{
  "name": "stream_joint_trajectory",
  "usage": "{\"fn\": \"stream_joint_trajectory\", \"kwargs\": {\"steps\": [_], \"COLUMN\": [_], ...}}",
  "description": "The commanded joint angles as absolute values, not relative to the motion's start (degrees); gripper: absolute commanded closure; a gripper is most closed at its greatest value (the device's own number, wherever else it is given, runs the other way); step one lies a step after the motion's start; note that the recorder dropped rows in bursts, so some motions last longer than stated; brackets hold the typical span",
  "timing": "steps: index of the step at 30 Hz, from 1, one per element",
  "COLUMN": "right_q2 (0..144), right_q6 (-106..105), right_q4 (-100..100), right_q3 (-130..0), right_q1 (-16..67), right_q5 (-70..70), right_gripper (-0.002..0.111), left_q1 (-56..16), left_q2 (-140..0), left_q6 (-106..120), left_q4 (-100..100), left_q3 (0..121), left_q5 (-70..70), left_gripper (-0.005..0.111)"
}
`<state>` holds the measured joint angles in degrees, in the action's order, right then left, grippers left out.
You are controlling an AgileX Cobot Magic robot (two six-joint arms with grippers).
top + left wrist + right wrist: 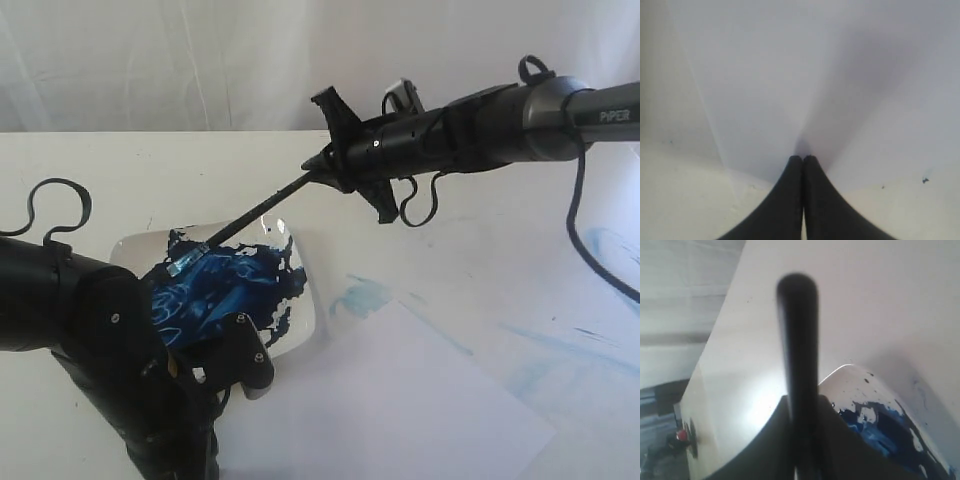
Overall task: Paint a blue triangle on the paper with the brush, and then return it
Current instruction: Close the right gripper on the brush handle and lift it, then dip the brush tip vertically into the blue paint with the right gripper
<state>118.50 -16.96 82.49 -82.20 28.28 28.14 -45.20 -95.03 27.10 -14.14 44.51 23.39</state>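
Note:
My right gripper (325, 163) is shut on the black handle of the brush (262, 212), reaching in from the right above the table. The brush slants down to the left, and its silver ferrule and tip (190, 258) rest in the dark blue paint of the square white dish (305, 300). The right wrist view shows the brush handle (797, 340) clamped in the right gripper (802, 410), with the dish (855, 385) beyond. My left gripper (256, 380) is shut and empty, its tips pressed on the white paper (400, 390) beside the dish. The left gripper (803, 158) meets the paper (790, 75) near its corner. No blue triangle is in view.
Faint pale-blue smears (360, 297) mark the cream table just past the paper, with more streaks (600, 245) at the far right. The right arm's black cable (580, 225) hangs over that side. A white curtain closes the back.

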Motion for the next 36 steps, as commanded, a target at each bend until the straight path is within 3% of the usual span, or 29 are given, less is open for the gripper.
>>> {"fn": "stream_joint_trajectory", "kwargs": {"steps": [1,23,36], "right_q2": [117.1,117.27,115.56], "right_q6": [-30.93,-84.63,-101.43], "right_q4": [82.66,99.95,99.95], "right_q3": [-83.44,-83.94,-86.23], "right_q1": [27.91,31.94,31.94], "right_q5": [32.49,30.23,32.41], "right_gripper": [0.105,0.105,0.105], "left_q1": [-45.28,-45.28,-45.28], "left_q2": [-95.38,-95.38,-95.38], "left_q6": [27.12,27.12,27.12], "left_q4": [-14.52,-14.52,-14.52], "left_q3": [43.98,43.98,43.98], "left_q5": [25.16,25.16,25.16], "left_gripper": [0.107,0.107,0.107]}}
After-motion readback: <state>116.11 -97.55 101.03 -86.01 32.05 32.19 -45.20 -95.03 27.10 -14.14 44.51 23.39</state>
